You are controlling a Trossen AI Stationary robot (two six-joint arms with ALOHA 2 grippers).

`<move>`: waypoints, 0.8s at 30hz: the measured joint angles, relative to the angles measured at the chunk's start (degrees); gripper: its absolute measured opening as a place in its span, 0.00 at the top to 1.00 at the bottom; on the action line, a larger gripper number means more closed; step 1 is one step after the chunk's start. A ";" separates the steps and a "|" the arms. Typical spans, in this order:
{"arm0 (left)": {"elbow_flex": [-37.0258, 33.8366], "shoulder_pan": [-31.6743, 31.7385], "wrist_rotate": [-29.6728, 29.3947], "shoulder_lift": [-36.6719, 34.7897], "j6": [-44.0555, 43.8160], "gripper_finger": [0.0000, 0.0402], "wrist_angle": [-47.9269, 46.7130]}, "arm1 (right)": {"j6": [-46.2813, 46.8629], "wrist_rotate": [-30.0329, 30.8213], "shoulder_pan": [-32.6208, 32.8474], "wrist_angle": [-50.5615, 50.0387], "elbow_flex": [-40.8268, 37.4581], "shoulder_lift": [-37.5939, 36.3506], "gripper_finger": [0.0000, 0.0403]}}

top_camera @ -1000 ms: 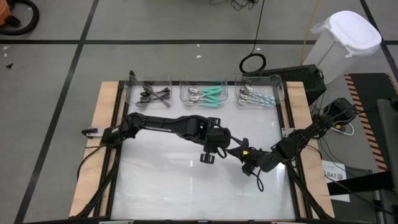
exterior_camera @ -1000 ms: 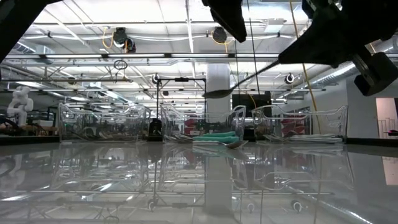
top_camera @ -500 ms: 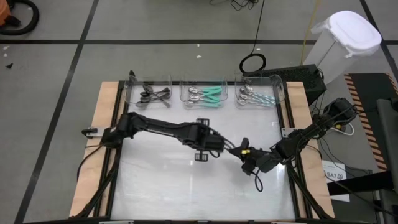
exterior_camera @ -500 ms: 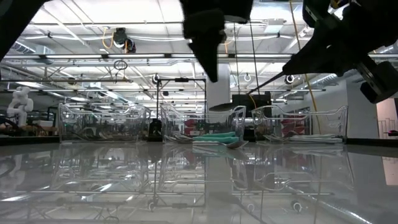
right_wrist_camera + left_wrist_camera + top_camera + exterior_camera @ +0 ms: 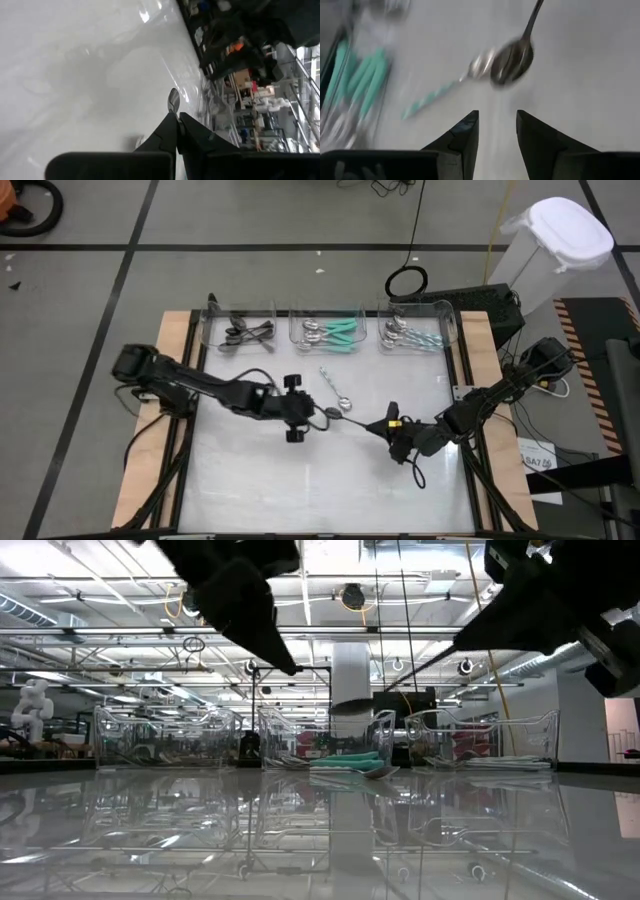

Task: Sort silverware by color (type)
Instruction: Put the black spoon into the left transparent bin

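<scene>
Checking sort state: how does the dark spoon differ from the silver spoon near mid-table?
The dark spoon is all dark; the silver spoon has a shiny bowl and a pale coloured handle. The dark spoon is held by its handle above the table in the shut right gripper; the silver spoon lies flat, ungripped. Both are outside the bins.

Bins [image 5: 325, 330] line far edge; near tabletop [image 5: 300, 480] seemingly open

three bins [image 5: 328, 330] along table's [image 5: 300, 480] far edge; loose spoon [image 5: 334, 387] before middle bin
</scene>
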 joint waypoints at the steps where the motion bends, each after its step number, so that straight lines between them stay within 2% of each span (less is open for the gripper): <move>1: -3.24 -0.29 0.83 -1.50 1.74 0.67 5.71 | 0.00 -1.13 -0.38 1.15 0.00 0.00 0.99; 5: -12.17 -0.48 3.39 -3.82 6.13 0.67 20.86 | 0.85 -3.12 -3.15 5.62 0.00 1.08 0.99; 12: -13.58 0.91 4.47 -3.24 4.87 0.67 24.16 | -0.49 -8.68 -7.44 13.93 0.02 7.47 0.99; 17: -13.56 0.58 9.43 -3.18 5.06 0.67 28.49 | -9.67 -8.68 -9.35 19.42 1.77 12.34 0.99; 20: -13.56 0.99 11.35 -3.18 5.76 0.67 29.02 | -13.79 -10.52 -10.77 19.85 5.45 14.70 0.99; 24: -13.56 1.00 12.82 -3.18 7.53 0.67 29.37 | -15.13 -11.56 -11.59 14.08 10.52 17.62 0.99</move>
